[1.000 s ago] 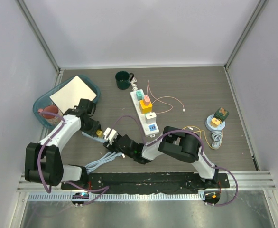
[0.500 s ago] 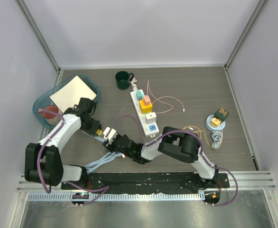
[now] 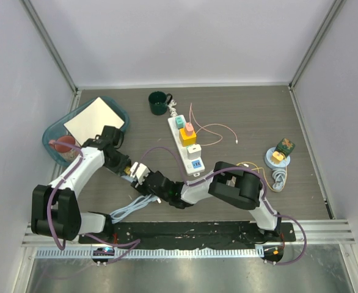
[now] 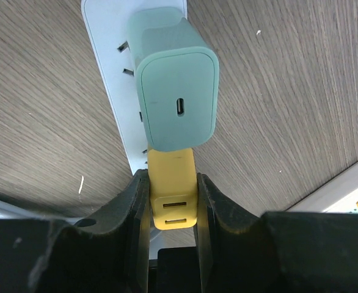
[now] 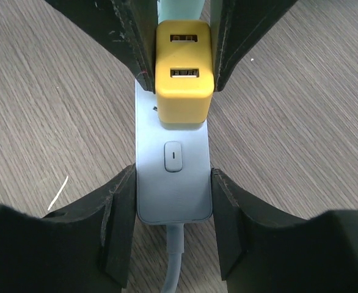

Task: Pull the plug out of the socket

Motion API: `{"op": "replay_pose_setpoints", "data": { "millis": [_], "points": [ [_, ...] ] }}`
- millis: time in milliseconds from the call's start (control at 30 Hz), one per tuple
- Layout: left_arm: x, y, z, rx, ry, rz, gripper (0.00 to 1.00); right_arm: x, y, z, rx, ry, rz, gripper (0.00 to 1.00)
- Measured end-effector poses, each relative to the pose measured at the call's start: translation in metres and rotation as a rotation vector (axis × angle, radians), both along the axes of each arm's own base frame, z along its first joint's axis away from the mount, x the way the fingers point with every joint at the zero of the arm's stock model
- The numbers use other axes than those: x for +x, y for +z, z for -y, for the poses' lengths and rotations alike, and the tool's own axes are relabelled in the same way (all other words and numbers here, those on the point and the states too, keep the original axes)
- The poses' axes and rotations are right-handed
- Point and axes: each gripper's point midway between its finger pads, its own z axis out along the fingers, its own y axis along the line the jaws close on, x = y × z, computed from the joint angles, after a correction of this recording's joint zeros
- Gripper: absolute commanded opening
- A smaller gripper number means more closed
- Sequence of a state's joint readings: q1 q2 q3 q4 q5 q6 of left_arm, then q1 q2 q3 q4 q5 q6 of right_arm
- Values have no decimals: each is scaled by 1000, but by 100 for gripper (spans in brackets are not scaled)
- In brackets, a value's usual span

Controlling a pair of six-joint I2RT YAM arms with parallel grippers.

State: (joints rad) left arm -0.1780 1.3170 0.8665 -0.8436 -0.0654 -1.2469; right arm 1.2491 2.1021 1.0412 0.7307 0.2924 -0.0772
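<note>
Over the last second both arms had barely moved. The left gripper (image 4: 171, 183) stayed clamped on the yellow plug (image 5: 184, 73), still seated in the white socket strip (image 4: 109, 55) beside the teal charger (image 4: 176, 104). The right gripper (image 5: 173, 180) gripped the strip's cable end. The pull apparently had not yet separated them.

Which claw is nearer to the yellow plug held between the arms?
Left. The left claw clamps the yellow plug on both sides; the right claw grips the white socket strip near its switch.
</note>
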Motion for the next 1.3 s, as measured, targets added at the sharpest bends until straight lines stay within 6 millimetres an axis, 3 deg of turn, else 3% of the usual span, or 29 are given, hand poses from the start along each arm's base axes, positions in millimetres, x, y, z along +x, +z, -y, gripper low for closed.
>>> {"op": "replay_pose_setpoints", "data": {
  "millis": [133,567,667,767,833,967,1133,1300],
  "points": [
    [0,0,0,1,-5,0,0,-1,-1,0,-29,5,-13,38],
    [-11,-7,15,-70,-39,-32,0,-18,5,28,-97,10,-96,66],
    [-11,-7,14,-68,-42,-32,0,-16,13,30,-94,3,-92,67],
    [-11,-7,14,-66,-46,-31,0,-15,22,31,-80,1,-85,50],
    [-11,-7,14,-65,-48,-31,0,-14,29,31,-67,2,-83,30],
    [-11,-7,14,-65,-48,-31,0,-13,32,31,-57,-5,-82,20],
    [-11,-7,14,-65,-48,-30,0,-11,26,28,-57,-13,-81,22],
    [-11,-7,14,-66,-48,-30,0,-10,17,19,-22,-15,-110,56]
  ]
}}
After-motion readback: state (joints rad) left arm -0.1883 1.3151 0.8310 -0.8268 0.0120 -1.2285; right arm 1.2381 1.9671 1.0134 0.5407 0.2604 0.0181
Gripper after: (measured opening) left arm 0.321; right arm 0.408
